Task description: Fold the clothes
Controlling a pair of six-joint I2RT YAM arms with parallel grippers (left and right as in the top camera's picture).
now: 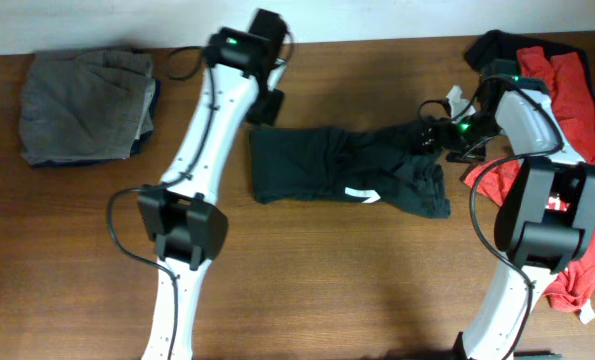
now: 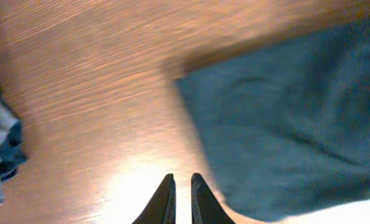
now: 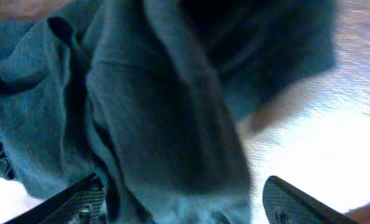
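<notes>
Brown wood-grain tabletop (image 1: 357, 280) is seen throughout. One stack of folded grey soft cloth (image 1: 82, 105) is laid at the far left. The left gripper (image 2: 182, 177) is held over bare wood, its fingers nearly together on nothing. One crumpled black cotton T-shirt (image 1: 337, 170) is spread at the centre. The right gripper (image 3: 183, 186) is spread wide, with black cloth draped loosely between its fingers. Rumpled red garments (image 1: 567, 85) are heaped at the far right; their number cannot be told.

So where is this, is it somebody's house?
Probably a robot lab, not a home. A left robot arm and a right robot arm stand at a wooden table, with a black T-shirt and red T-shirts to fold.
</notes>
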